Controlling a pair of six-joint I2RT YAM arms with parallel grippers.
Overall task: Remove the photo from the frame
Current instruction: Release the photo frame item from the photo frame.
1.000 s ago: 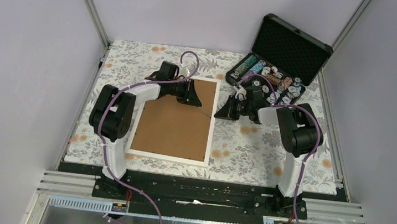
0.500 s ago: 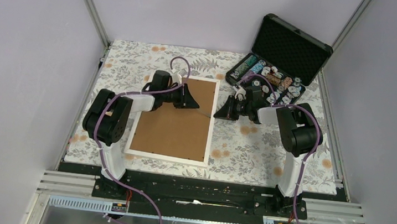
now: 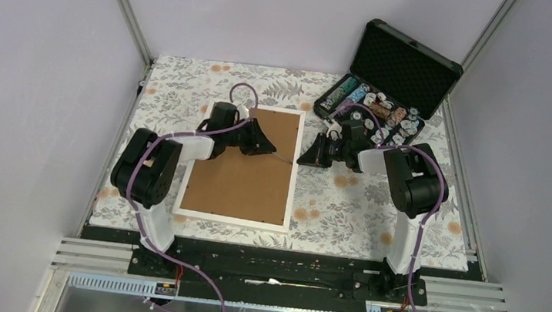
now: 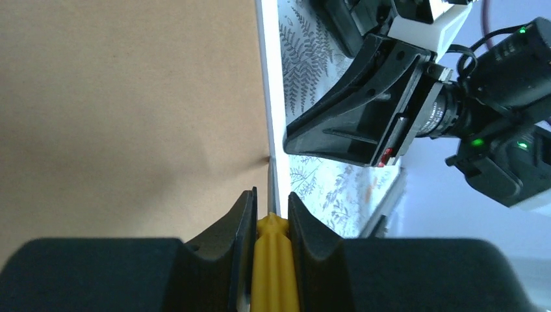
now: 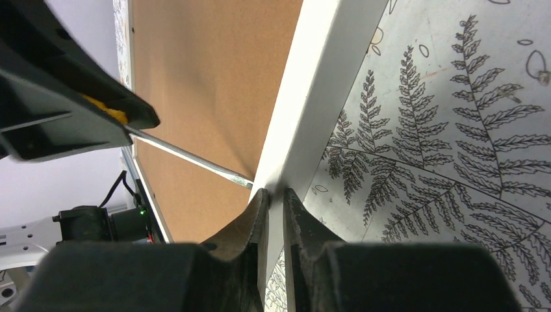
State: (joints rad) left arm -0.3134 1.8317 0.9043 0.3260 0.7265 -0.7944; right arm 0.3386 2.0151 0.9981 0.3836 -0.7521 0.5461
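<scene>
Left arm (image 3: 181, 144) swung outward, left pincer (image 4: 269, 203) clamping a screwdriver (image 4: 273, 260); right pincer (image 5: 273, 195) pinches the frame (image 5: 313, 97).

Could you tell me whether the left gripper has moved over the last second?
Yes. In the top view the left gripper has drawn back toward the near side, away from the far border of the frame.

Bottom centre: left hand (image 4: 271, 198), both black fingers closed tight on a yellow tool handle (image 4: 273, 260). Thin metal shaft reaching up to the frame (image 4: 130, 97), tip right where the brown back board meets the narrow white border. Beyond the border, fern-print worktop cloth (image 4: 305, 65). At right, right hand (image 4: 295, 136), a black wedge, tip against the border's outer edge; behind it a camera (image 4: 455, 110) with green lights.
</scene>
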